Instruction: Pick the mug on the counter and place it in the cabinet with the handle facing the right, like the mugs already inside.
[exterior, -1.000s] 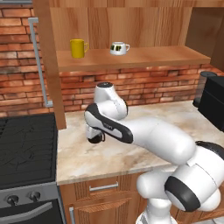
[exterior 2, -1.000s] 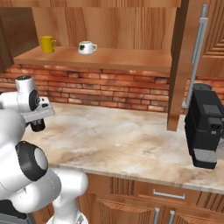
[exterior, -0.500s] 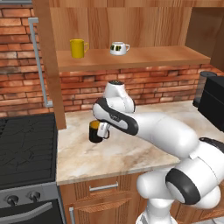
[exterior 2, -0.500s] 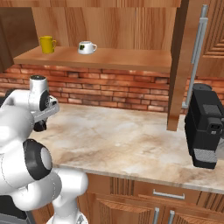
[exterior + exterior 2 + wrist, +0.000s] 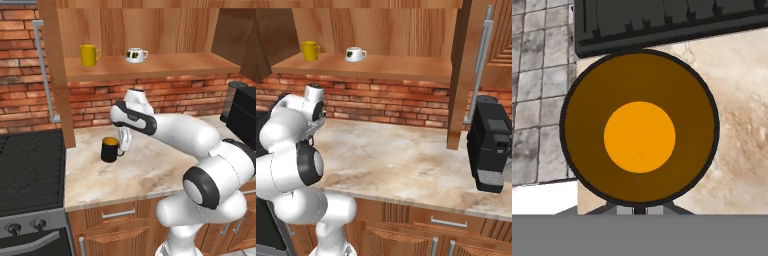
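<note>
End effector hides the mug's handle.

Free shelf room right of white mug

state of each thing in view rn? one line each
black mug: upright, empty, held on the counter by the gripper, fingers shut on its handle side
yellow mug: upright on the cabinet shelf, handle to the right
white mug: upright on the shelf, handle to the right
cabinet: open
coffee machine: nothing under its spout
</note>
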You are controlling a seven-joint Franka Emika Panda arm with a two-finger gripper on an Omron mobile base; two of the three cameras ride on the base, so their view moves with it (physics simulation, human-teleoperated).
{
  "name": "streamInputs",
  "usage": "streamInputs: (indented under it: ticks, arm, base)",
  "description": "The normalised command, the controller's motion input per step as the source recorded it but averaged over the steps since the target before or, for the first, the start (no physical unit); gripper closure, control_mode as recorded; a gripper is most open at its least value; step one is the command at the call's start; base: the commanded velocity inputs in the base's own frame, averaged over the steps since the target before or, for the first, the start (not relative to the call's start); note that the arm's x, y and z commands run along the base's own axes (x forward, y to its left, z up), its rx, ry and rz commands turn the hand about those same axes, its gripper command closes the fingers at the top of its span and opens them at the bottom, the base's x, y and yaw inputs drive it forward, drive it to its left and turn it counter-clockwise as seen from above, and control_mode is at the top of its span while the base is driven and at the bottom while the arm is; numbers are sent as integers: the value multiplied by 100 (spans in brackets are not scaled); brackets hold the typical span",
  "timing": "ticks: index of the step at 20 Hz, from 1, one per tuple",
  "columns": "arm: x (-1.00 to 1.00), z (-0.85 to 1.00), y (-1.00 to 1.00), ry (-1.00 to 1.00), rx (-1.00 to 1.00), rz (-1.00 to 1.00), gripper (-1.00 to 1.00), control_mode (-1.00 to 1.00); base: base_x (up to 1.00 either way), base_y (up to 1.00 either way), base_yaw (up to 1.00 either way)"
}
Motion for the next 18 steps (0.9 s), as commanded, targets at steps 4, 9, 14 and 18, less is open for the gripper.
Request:
streamInputs:
  ticks: [4, 9, 14, 18]
  arm:
    - [-10, 26, -13, 1, 0, 13, 100, -100]
    - [-5, 39, -21, 2, 4, 5, 100, -100]
    - [0, 43, -21, 7, 11, -1, 100, -100]
    - [-6, 32, -9, 2, 17, -4, 100, -100]
  base:
    - [0, 0, 0]
    - [0, 0, 0]
    - [0, 0, 0]
    - [0, 0, 0]
